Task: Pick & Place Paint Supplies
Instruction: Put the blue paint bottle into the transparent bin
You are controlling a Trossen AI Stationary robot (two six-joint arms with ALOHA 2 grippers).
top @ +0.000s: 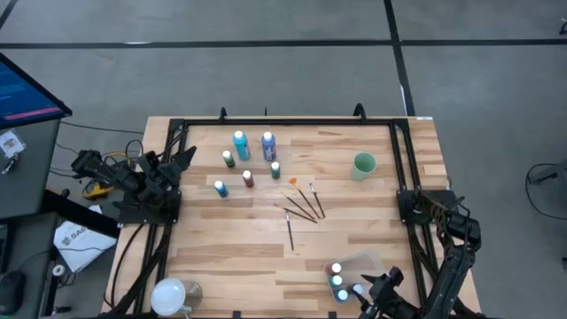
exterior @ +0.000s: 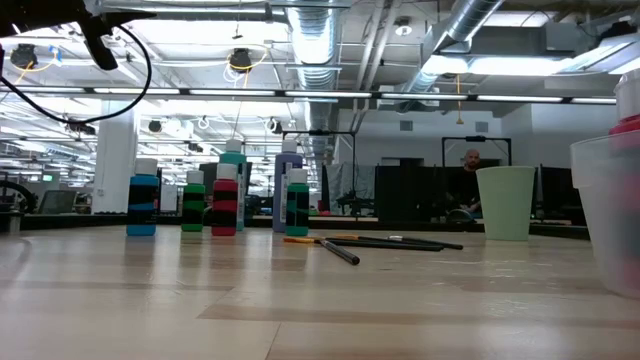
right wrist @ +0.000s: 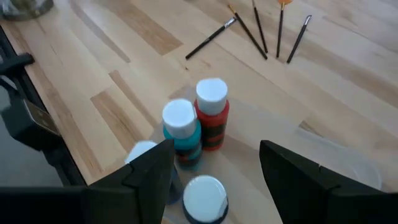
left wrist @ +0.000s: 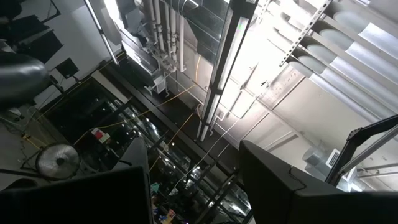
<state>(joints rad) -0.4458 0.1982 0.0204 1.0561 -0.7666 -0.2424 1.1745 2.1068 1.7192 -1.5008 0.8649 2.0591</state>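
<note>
Clear tub (top: 365, 266): holds four white-capped bottles (right wrist: 212, 118), near worktop (top: 221, 257) corner.
Right fingers (right wrist: 214, 180): apart, above tub.
Left fingers (left wrist: 193, 180): apart, off worktop, pointing at the ceiling.
Green cup (top: 363, 165): upright.
Brushes (top: 304, 206): mid-worktop, beside six bottles (top: 250, 159).

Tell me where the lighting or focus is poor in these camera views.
Low view: bright ceiling lights wash out the top, and the clear tub at the edge is blurred. Left wrist view: aimed at the ceiling, a light strip glares white. Right wrist view: the white-capped bottles are soft. High view: evenly lit.
</note>
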